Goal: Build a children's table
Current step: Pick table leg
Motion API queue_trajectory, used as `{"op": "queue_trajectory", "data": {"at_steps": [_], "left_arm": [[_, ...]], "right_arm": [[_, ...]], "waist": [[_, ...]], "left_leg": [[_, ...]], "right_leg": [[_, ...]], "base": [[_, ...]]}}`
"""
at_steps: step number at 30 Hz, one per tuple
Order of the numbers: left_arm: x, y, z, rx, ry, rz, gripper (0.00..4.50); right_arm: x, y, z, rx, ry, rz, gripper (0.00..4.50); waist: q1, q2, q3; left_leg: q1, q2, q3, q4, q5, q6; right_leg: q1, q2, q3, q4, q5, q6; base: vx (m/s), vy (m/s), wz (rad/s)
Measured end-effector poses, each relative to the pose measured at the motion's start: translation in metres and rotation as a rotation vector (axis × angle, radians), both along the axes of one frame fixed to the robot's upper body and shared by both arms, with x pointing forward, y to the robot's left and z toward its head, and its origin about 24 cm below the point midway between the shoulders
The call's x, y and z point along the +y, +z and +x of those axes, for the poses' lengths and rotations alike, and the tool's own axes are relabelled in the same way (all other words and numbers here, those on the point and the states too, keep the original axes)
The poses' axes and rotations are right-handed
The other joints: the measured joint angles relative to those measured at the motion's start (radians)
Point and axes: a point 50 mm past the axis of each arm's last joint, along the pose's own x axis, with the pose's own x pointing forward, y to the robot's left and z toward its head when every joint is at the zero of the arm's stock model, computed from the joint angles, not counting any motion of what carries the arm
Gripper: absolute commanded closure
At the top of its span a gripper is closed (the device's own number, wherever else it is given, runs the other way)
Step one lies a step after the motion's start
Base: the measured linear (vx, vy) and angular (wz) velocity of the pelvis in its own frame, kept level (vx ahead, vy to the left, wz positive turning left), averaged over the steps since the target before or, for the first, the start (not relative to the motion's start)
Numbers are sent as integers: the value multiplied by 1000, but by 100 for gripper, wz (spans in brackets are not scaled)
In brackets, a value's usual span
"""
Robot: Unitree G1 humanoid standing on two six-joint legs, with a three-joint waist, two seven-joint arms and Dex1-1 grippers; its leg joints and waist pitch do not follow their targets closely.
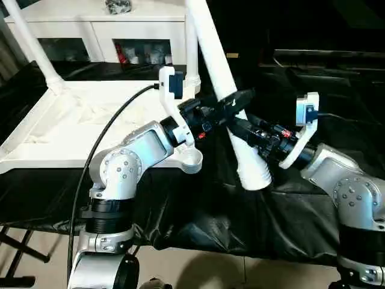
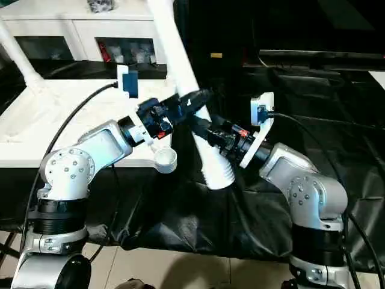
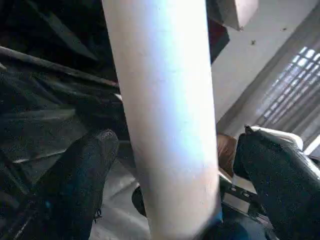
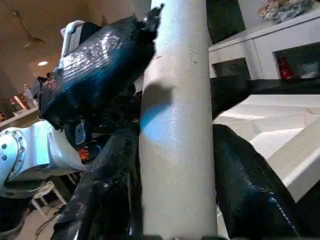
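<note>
One white tabletop (image 1: 72, 120) lies ribbed side up on the black-covered bench (image 1: 198, 211). I count three legs: two stand upright in its far corner sockets (image 1: 51, 78) (image 1: 191, 48), and the third leg (image 1: 225, 90) slants just off its near right corner, beside an open socket (image 1: 191, 158). My right gripper (image 4: 175, 165) clamps this leg; my left gripper (image 3: 165, 165) straddles it, fingers spread wide.
</note>
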Motion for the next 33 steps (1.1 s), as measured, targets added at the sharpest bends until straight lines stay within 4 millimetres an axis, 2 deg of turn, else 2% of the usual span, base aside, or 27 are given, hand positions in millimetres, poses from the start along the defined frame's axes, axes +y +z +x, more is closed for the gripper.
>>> {"op": "queue_trajectory", "data": {"at_steps": [6,8,13,17,18,20,33], "left_arm": [[1,0,4,54,79,-21,0],[-1,4,7,77,132,-37,27],[-4,8,17,149,273,-34,55],[-2,4,23,183,402,56,80],[-1,3,24,188,426,71,104],[0,3,25,193,452,83,111],[-1,5,25,182,490,88,236]], "right_arm": [[8,-6,2,11,-31,-64,269],[16,-10,3,22,-47,-98,269],[32,-10,9,0,-117,-129,269],[51,-11,13,-30,-200,-200,269],[52,-11,13,-37,-220,-218,269],[52,-11,15,-42,-252,-229,269],[61,-6,18,-75,-309,-249,269]], "waist": [[0,-1,0],[1,-2,1],[-1,-2,1],[-1,-2,1],[0,-2,1],[3,-2,1],[2,-2,1]], "left_leg": [[-1,0,0,-2,-1,1],[-2,0,0,-2,0,1],[-2,0,0,-5,0,1],[-3,0,0,-7,0,1],[-3,0,0,-8,0,1],[-4,0,0,-9,0,1],[-5,-1,0,-8,-1,1]], "right_leg": [[0,0,0,-4,0,0],[0,0,-1,-4,0,0],[0,0,-1,-9,2,2],[0,0,-1,-11,3,3],[0,0,-1,-12,2,3],[0,0,-2,-13,2,3],[0,0,-2,-14,4,5]], "base": [[0,0,0],[0,0,0],[0,0,0],[0,0,0],[0,0,0],[0,0,0],[0,0,0]]}}
